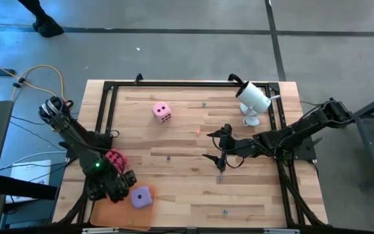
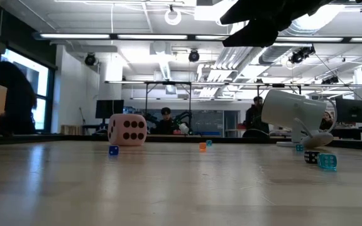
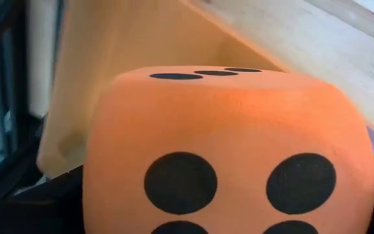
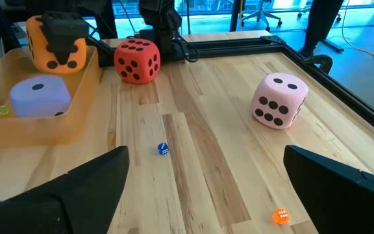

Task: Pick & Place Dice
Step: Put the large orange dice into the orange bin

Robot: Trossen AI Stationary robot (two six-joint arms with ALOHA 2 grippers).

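My left gripper [image 1: 119, 188] stands over the left end of the flat orange tray [image 1: 109, 214] at the table's near left corner, open around the orange die [image 3: 232, 149], which fills the left wrist view. A purple die [image 1: 141, 197] rests in the tray. The magenta die [image 1: 114, 158] sits on the wood just beyond the tray. Farther off, the light pink die [image 1: 162, 112] sits toward the far edge. My right gripper [image 1: 214, 147] hangs open above the table's middle, with nothing between its fingers. My left gripper has the orange die [image 4: 47, 49] between its two fingers, coming from above and pointing steeply down. One dark finger [image 4: 67, 45] lies down over the face toward the table's right. The die sits upright; the tray's wall hides whether its underside rests on the tray.
A white camera on a stand [image 1: 253, 99] stands at the far right. Tiny dice lie scattered on the wood, among them a blue one [image 4: 163, 149] and an orange one [image 4: 280, 216]. A black frame [image 1: 106, 110] runs around the table's edge.
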